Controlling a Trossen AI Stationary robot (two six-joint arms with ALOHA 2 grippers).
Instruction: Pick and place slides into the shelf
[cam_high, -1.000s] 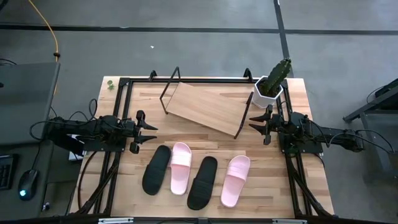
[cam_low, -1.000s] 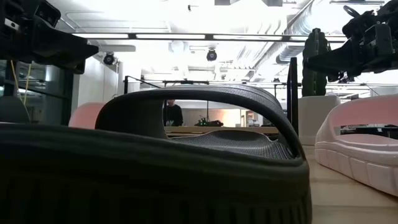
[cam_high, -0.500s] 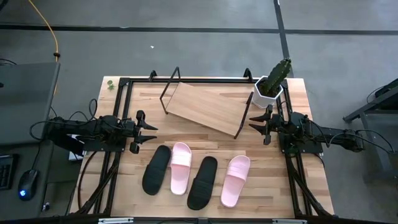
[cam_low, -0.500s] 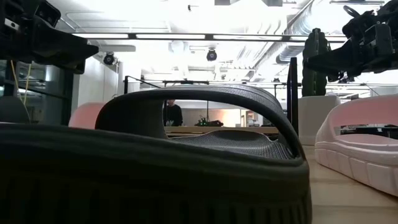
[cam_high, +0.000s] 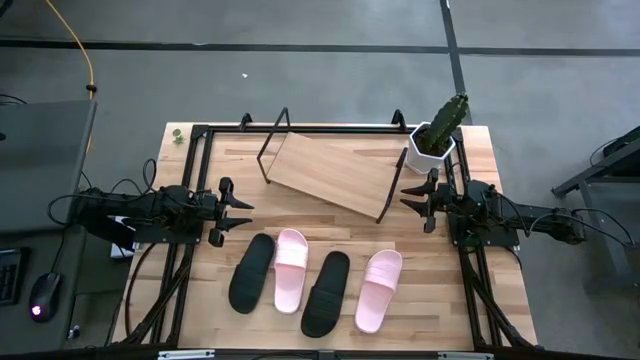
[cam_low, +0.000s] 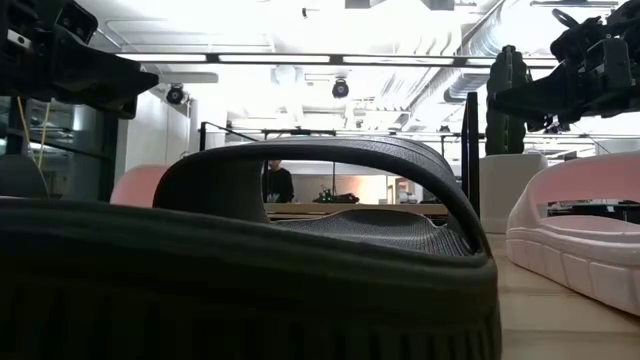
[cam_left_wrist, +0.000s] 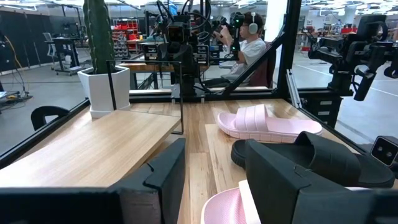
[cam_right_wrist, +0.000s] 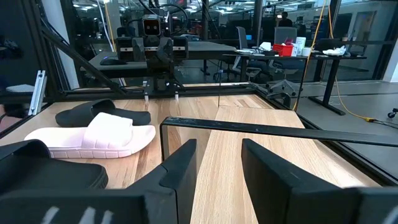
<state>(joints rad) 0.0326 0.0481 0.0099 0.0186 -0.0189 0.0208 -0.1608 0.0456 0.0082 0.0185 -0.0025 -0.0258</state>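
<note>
I see four ribbed rubbery slides (cam_high: 315, 281), black and pale pink alternating, flat before the slanted smooth wooden shelf (cam_high: 330, 175). My left gripper (cam_high: 243, 212) and right gripper (cam_high: 408, 195) flank them, well apart, jaws parted and holding nothing.

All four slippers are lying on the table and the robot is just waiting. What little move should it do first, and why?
Probably the left claw should dip toward the black slipper nearest it. All four slippers lie in a row on the table, the shelf holds none, and both claws hold nothing, their fingers parted. The right claw waits beside the shelf's other end.

Bright ceiling strips (cam_low: 300, 58) glare; nearest slide (cam_low: 250, 270) seems blurred.
</note>
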